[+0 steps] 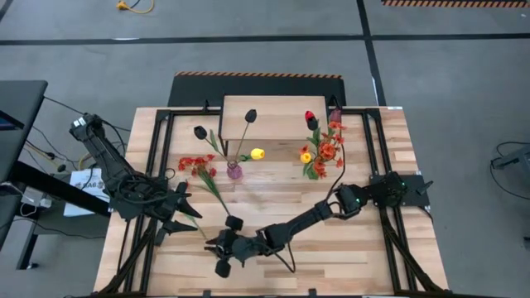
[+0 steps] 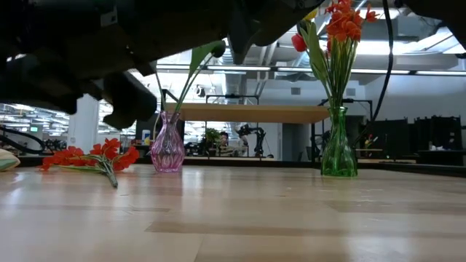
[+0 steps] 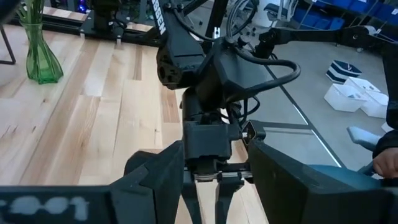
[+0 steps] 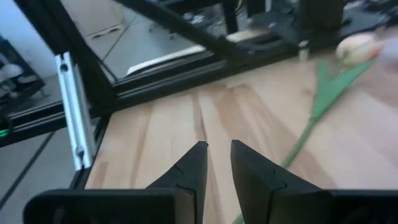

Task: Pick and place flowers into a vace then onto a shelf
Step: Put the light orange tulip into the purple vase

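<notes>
The right gripper (image 1: 225,246) sits low over the near edge of the table (image 1: 364,257), its arm reaching in from the right. In its wrist view the two fingers (image 4: 191,167) stand a narrow gap apart with nothing visible between them, and a pale tulip (image 4: 357,48) on a green stem lies on the wood just beyond them. Whether they touch that stem, I cannot tell. The left gripper (image 1: 175,217) hangs just to the left, near the table's left side, fingers parted and empty, pointing at the right arm's wrist. Farther back, a spray of orange-red flowers (image 1: 196,164) lies flat on the table beside the pink vase (image 2: 167,148), which holds dark tulips and a yellow one. To the right stands the green vase (image 2: 338,149), holding red and orange flowers. The shelf (image 1: 273,108) stands at the far edge.
</notes>
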### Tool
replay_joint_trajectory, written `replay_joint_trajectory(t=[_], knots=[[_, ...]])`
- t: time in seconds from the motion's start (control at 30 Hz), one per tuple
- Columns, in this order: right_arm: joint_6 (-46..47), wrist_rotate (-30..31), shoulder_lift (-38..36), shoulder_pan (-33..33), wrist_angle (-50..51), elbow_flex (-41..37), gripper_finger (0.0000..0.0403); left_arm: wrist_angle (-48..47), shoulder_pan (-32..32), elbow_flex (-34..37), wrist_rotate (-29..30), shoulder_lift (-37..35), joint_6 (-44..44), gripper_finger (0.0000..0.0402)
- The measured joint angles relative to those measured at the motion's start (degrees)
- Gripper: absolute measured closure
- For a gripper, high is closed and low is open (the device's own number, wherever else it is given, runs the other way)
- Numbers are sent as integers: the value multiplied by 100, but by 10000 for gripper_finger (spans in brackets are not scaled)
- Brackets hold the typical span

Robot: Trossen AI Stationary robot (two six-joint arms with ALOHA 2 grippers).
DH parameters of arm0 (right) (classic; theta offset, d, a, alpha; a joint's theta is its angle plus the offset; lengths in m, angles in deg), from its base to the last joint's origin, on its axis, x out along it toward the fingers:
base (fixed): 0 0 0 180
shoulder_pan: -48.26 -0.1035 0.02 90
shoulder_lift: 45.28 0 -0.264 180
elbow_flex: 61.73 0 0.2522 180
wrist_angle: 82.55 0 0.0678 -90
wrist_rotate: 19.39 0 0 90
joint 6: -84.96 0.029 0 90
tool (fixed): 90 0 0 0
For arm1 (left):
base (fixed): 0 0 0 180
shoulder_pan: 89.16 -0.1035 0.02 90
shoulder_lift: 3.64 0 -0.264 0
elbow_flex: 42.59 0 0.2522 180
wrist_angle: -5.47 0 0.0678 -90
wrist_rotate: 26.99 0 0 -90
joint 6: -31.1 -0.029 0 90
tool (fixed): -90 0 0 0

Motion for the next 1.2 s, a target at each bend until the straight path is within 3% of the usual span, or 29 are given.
replay_joint_trajectory(t=[0.2, 0.43, 0.63, 0.87, 0.97, 1.1, 1.2], knots=[[160, -215, 0, 3, 23, 0, 340, -6, 0, 0, -4, 0, 21, 232], [199, 435, 2, -214, 378, 163, 340, -8, 0, 0, -4, -2, 17, 232], [-80, 659, -11, -384, 1027, 697, 340, -8, 0, 0, 19, -2, 14, 232], [100, 801, 118, -411, 1412, 805, 340, -8, 0, 0, 48, -2, -7, 232], [73, 851, 287, -426, 1664, 1194, 340, -8, -2, 0, 96, -2, -9, 232], [-166, 767, 801, -465, 2287, 2312, 340, 12, -2, 0, 98, 0, -7, 232], [-261, 739, 796, -484, 1999, 2038, 340, 44, 0, 0, 98, 6, -7, 232]])
